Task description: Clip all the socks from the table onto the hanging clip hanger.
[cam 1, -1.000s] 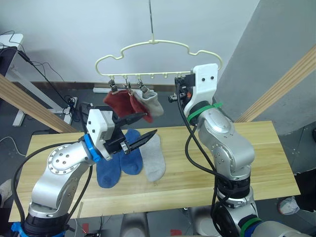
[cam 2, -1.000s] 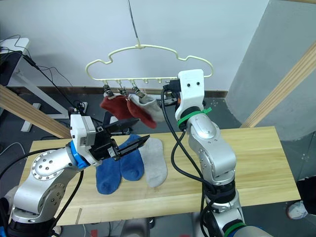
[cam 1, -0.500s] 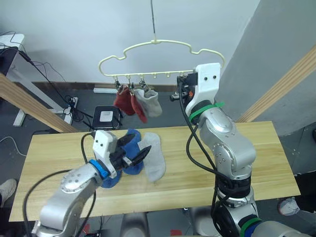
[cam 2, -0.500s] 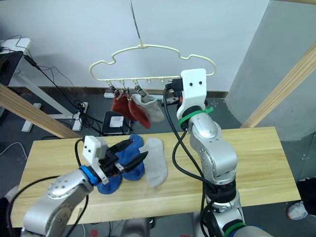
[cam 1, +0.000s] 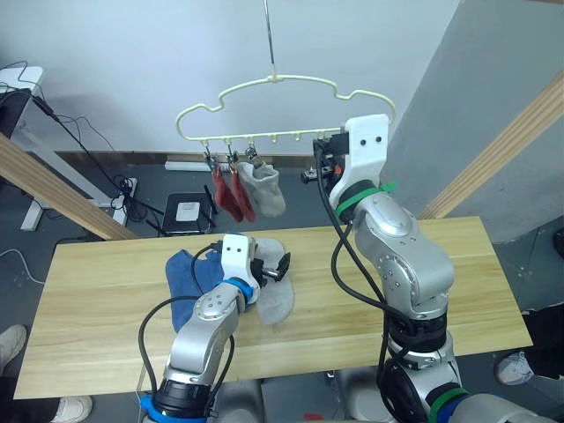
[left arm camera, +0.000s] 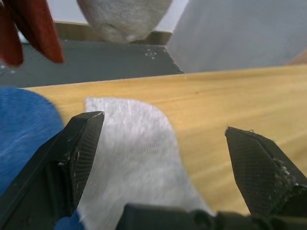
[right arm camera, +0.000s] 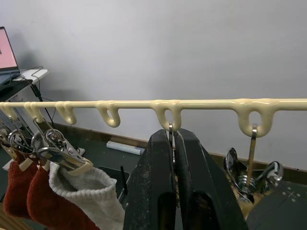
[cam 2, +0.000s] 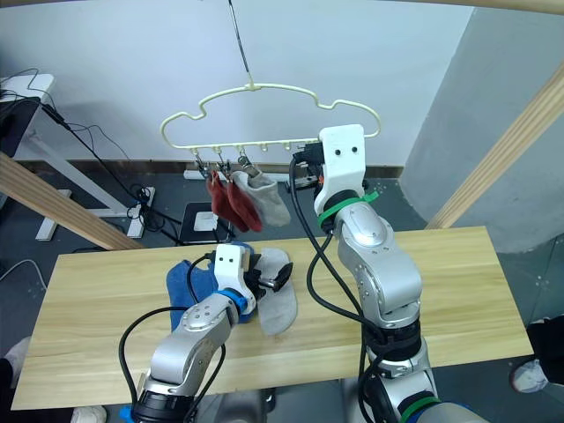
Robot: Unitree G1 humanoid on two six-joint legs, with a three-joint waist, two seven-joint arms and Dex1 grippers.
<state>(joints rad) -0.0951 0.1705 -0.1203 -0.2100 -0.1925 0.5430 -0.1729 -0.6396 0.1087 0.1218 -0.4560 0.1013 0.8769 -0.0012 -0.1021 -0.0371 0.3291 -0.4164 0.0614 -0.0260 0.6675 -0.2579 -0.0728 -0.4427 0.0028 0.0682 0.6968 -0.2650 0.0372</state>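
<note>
the left gripper (left arm camera: pixel 160 143), fingers spread wide and empty, hovers over the light grey sock (left arm camera: pixel 136 158) at centre frame, its length running straight ahead between them; right gripper (right arm camera: pixel 173 143) is pinched on a hanger clip (right arm camera: pixel 171 130).

Left tool (left arm camera: pixel 160 158) spread wide, right tool (right arm camera: pixel 173 158) closed, raised.

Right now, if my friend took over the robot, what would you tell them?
Left gripper: jaws open, low over the light grey sock on the table.
Right gripper: jaws shut on a clip of the clip hanger, up at its bar.
Done: two rust red socks and one grey sock hang from clips.
Left: the grey sock and the blue socks on the table need clipping. How many blue ones there are I cannot tell.
</note>
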